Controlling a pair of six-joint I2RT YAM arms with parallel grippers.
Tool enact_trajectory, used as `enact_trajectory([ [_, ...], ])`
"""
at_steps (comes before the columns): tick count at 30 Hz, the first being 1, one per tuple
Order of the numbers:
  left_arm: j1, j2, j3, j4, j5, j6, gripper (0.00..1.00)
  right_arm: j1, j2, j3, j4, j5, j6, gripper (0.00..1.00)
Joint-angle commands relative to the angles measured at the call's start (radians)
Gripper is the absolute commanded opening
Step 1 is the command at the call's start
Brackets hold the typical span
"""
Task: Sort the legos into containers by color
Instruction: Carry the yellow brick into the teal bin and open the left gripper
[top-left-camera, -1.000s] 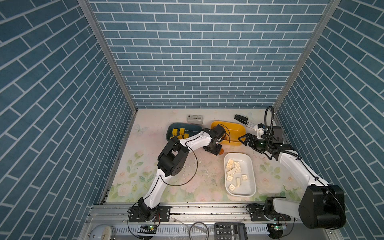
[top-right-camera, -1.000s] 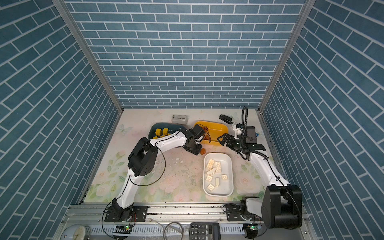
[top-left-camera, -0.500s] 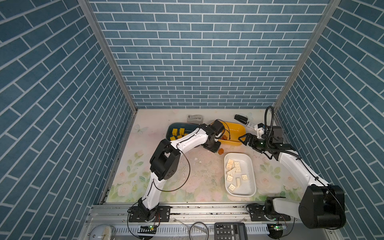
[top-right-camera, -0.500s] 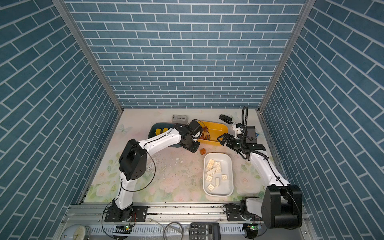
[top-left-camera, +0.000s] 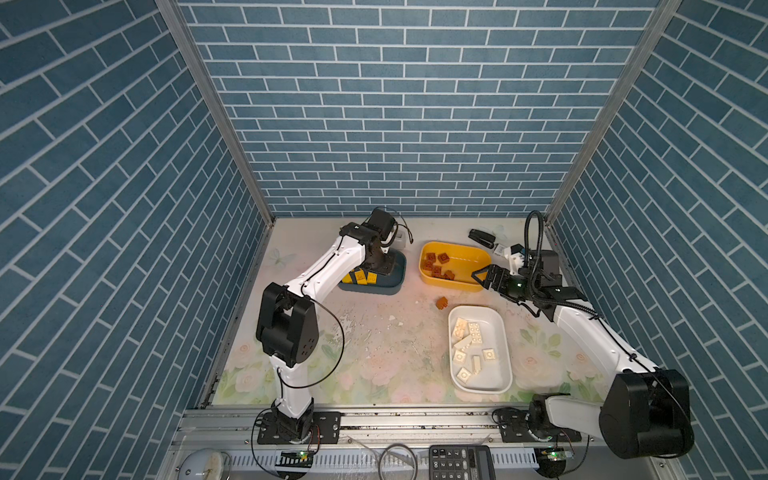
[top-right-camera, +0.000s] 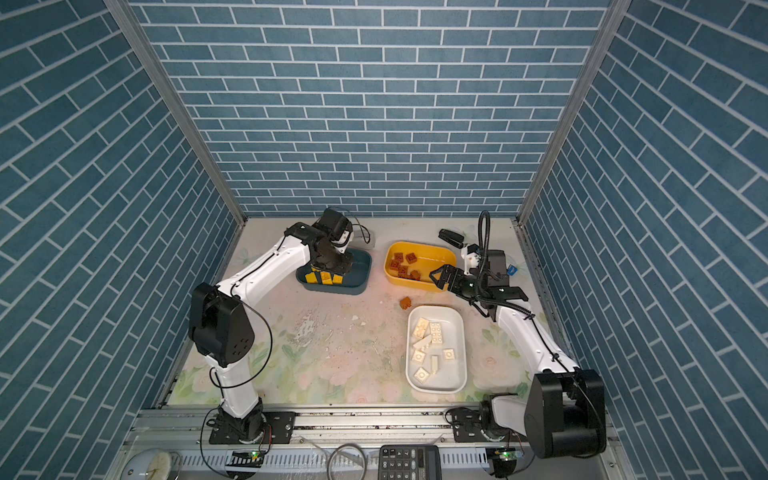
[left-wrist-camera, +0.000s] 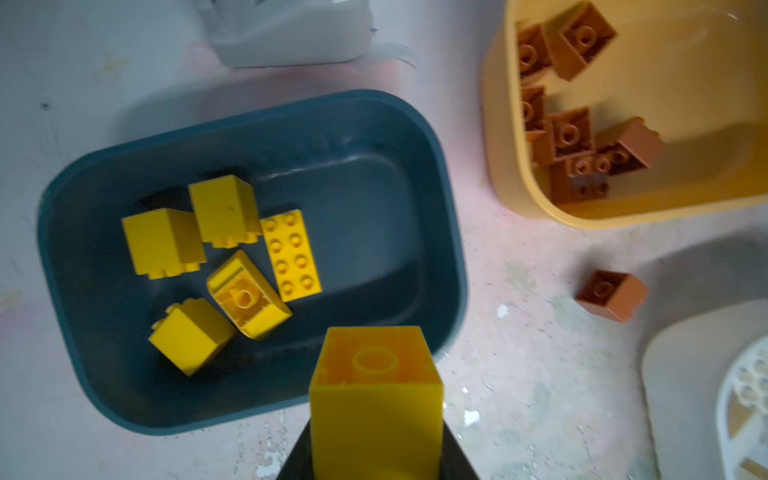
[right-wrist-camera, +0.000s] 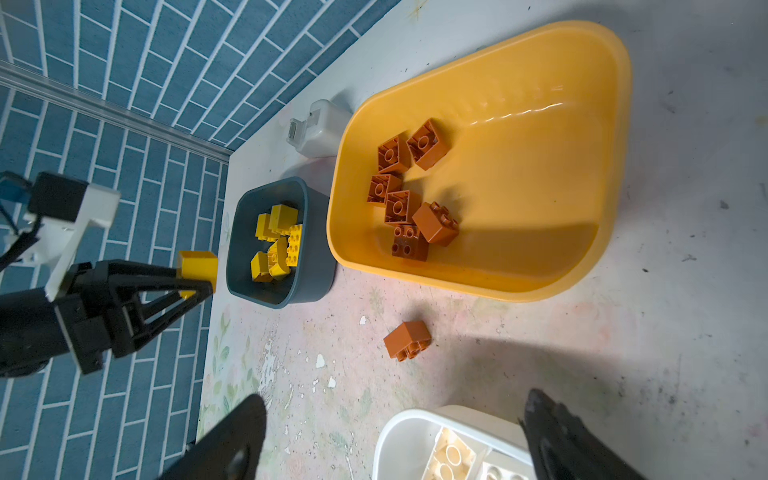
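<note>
Left gripper (right-wrist-camera: 195, 277) is pinching one yellow brick (left-wrist-camera: 376, 399) tight between its jaws. The brick's hollow side faces the wrist camera. The brick hangs in the air over the rim of the dark blue tub (left-wrist-camera: 374, 208).

Down inside that tub, below and a little past the left gripper, five more yellow bricks (left-wrist-camera: 291, 255) lie in a bunch. One is long with eight bumps on top. One lies with its hollow side up. The others lie on their sides.

To the right of the left gripper sits the yellow tub (top-left-camera: 461, 259). It is close beside the blue one but not touching it. Six brown bricks (right-wrist-camera: 401, 205) are bunched at the end nearest the left gripper.

One more brown brick (top-left-camera: 441, 303) lies on the table (top-left-camera: 374, 340), outside every tub and between the two grippers. It is near the yellow tub and near a corner of the white tub (top-left-camera: 496, 328).

The white tub sits just to the near side of the right gripper (top-left-camera: 481, 279). It holds about seven cream bricks (top-left-camera: 473, 332), some long and some square.

The right gripper has its jaws spread wide with nothing between them. It is by the yellow tub's near right corner and points toward the loose brown brick. I cannot tell if it touches the tub.
</note>
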Motion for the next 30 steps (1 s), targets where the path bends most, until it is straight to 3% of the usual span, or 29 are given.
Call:
enact_trajectory([
  [1, 0.038, 0.072, 0.038, 0.043, -0.03, 0.014, 0.31, 0.028, -0.017, 0.013, 0.034, 0.04, 0.042, 0.97],
  [19, 0.061, 0.271, 0.092, 0.226, -0.032, -0.081, 0.32, 0.093, -0.116, -0.029, -0.028, 0.142, 0.065, 0.97],
  [26, 0.061, 0.278, 0.09, 0.262, -0.014, -0.107, 0.54, 0.093, -0.077, -0.013, -0.013, 0.12, 0.062, 0.96],
  [30, 0.061, 0.247, 0.089, 0.231, 0.006, -0.103, 0.58, 0.093, -0.042, 0.002, 0.003, 0.108, 0.058, 0.96],
])
